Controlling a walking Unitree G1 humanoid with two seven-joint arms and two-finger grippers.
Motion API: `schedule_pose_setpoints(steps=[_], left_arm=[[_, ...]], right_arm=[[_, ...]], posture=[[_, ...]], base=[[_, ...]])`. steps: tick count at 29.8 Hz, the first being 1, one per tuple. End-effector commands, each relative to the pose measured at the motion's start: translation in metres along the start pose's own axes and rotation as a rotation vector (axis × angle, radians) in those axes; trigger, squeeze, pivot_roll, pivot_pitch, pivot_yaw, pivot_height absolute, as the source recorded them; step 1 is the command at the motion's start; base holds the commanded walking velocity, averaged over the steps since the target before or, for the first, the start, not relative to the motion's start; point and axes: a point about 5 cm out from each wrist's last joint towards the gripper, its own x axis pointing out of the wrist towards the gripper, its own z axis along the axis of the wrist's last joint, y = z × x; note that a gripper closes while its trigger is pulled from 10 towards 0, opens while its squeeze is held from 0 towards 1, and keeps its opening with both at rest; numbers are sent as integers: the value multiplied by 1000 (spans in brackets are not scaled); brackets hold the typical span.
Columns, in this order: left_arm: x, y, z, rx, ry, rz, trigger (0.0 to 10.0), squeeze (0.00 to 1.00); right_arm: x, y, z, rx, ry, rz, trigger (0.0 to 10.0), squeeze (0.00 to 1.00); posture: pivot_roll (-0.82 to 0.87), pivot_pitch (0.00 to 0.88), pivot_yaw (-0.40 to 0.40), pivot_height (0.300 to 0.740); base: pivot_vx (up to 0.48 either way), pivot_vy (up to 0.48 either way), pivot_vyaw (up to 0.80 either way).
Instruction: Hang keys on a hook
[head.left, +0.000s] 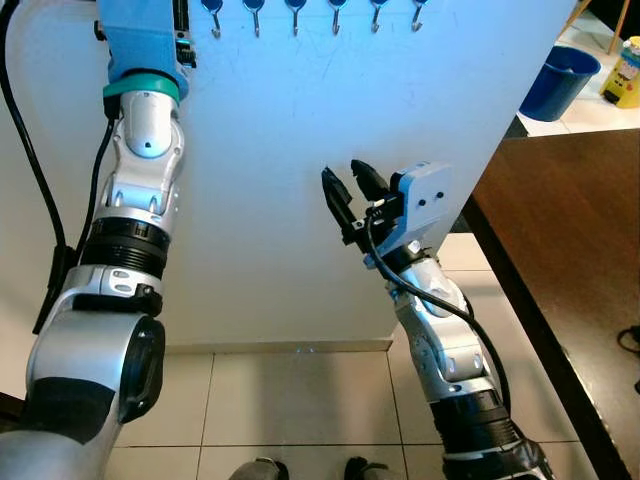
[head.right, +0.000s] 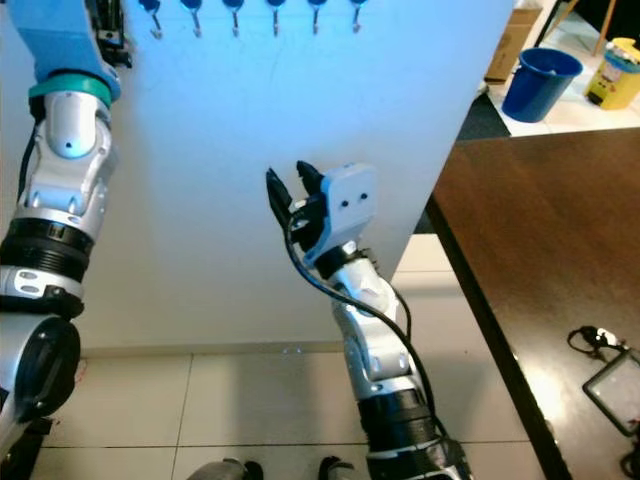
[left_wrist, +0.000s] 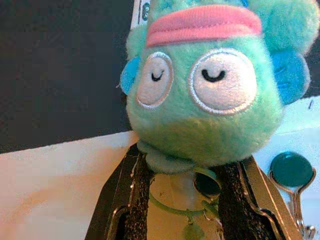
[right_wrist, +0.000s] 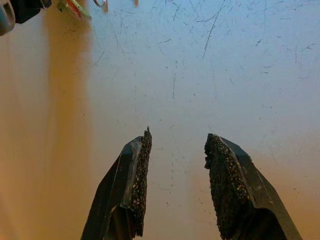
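Note:
A green plush toy (left_wrist: 205, 95) with a pink band, joined to a green key ring (left_wrist: 175, 206), fills the left wrist view. My left gripper (left_wrist: 185, 200) is shut on the toy's lower end. Beside it stands a teal-capped hook (left_wrist: 291, 171). My left arm (head.left: 145, 150) reaches up to the left end of a row of hooks (head.left: 295, 14) along the top of a white board (head.left: 300, 130). Lower down, my right gripper (head.left: 348, 190) stands open close to the board's bare face, its fingers (right_wrist: 135, 175) holding nothing.
A dark brown table (head.left: 570, 250) runs along the right, with a small dark object and cord (head.right: 600, 365) on it. Beyond it are a blue bucket (head.left: 558, 80) and a yellow container (head.left: 622, 72). Pale floor tiles (head.left: 300, 400) lie below the board.

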Motion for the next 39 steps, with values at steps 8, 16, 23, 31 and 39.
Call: schedule_pose_setpoints(steps=[8,16,23,31,39], left_arm=[[-12,9,-26,58,98,40,10000,0],[-16,15,-30,55,115,66,10000,0],[-22,16,-36,4,171,110,10000,0],[-29,19,-43,-361,346,226,10000,0],[-32,14,-41,-645,425,244,10000,0]], right_arm=[[-3,2,-3,14,13,-7,10000,0],[-3,1,-3,15,14,-7,10000,0],[-3,1,-3,13,14,-6,10000,0],[-3,1,-3,14,15,-4,10000,0],[-2,1,-3,14,14,-3,10000,0]], posture=[[135,98,160,740],[142,99,158,740],[143,99,159,740],[144,100,156,740],[141,94,155,740]], base=[[0,0,0],[0,0,0],[0,0,0],[0,0,0],[0,0,0]])
